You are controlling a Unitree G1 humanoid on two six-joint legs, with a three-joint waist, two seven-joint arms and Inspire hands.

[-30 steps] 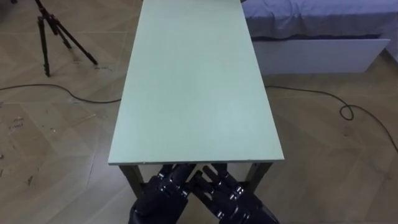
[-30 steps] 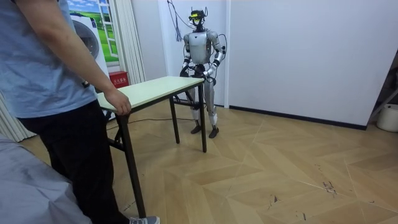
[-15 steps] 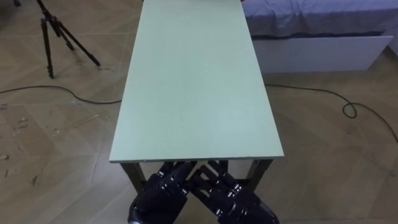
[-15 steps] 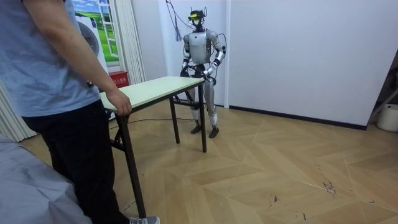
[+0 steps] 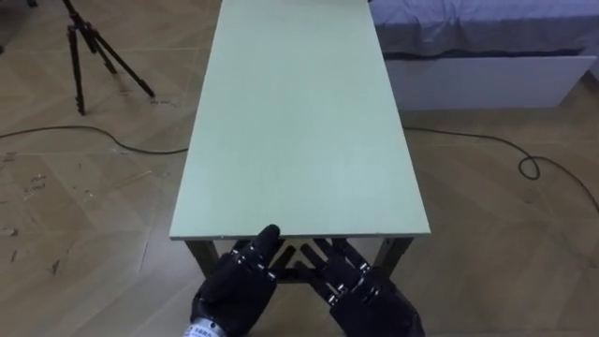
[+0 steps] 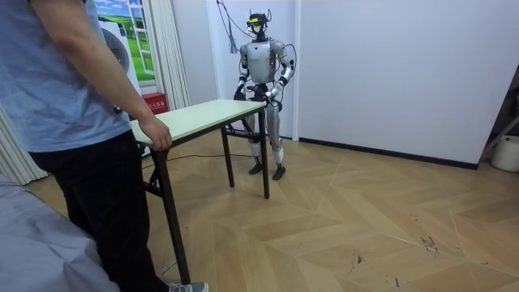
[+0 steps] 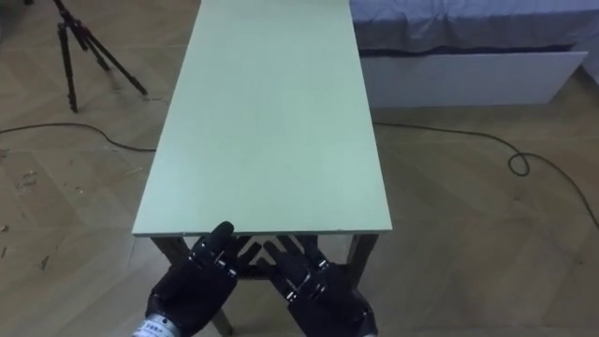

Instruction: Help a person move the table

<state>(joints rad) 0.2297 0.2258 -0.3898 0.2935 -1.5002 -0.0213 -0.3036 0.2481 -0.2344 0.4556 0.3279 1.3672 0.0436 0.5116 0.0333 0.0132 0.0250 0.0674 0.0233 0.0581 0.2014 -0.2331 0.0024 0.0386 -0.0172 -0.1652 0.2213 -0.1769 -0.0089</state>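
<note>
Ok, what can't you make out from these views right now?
Left hand and right hand: contact with the underside of the table, hidden by its near edge, eye views.
Far end of the table: cut off by the top edge, eye views.
Second hand of the person: behind the body, room view.
Robot's hands, room view: too small.

No writing can be read anywhere. The red box [image 6: 154, 103] beside the curtain [image 6: 166, 49] carries pale marks, too small to make out.
</note>
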